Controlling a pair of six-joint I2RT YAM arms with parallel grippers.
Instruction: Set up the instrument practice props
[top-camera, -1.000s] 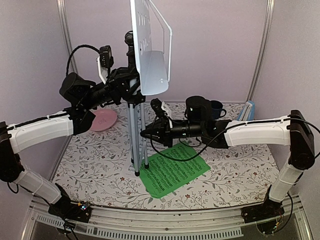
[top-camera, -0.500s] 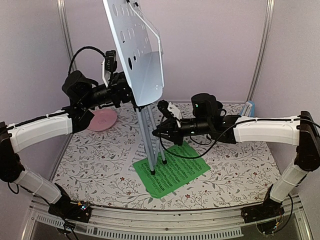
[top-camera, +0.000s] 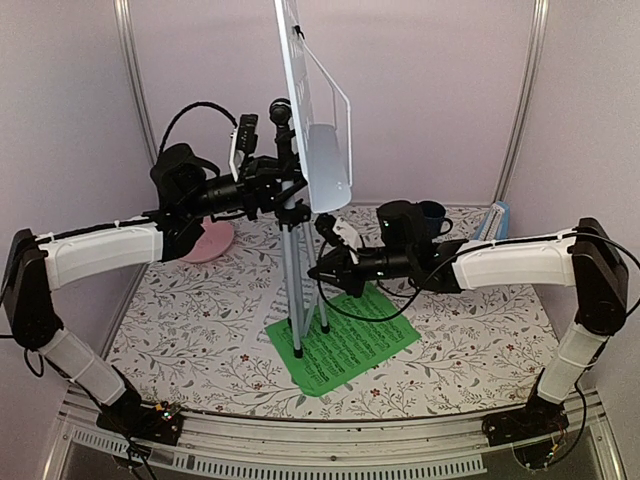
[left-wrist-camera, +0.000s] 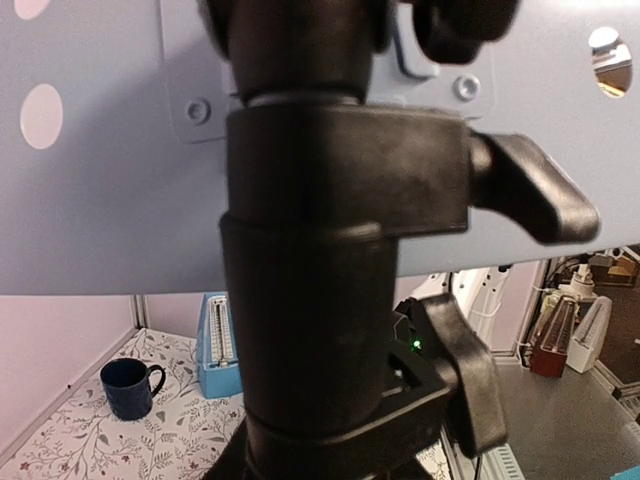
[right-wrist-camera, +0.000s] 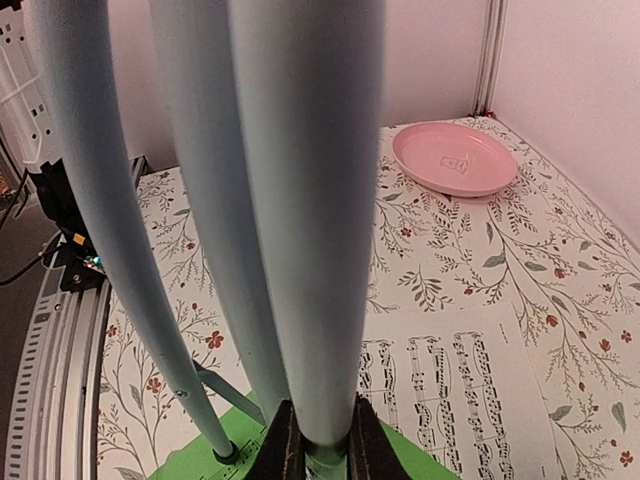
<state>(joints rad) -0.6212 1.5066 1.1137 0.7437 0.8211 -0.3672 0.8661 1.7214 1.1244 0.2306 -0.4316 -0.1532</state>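
White-shelled arms (top-camera: 100, 255), black joints (top-camera: 180, 175), looping cables (top-camera: 195, 108)

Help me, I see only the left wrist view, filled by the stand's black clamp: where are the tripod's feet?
Observer: Two feet show from above, both over the green sheet; contact is unclear.
Operator: Is the right arm helping?
Observer: Yes, the right gripper is closed on one silver leg, low down.
Operator: Anything else near the feet?
Observer: A white sheet-music page lies beside the green one.

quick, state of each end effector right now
left end effector: closed on pale grey perforated music stand
right end effector: closed on its silver leg
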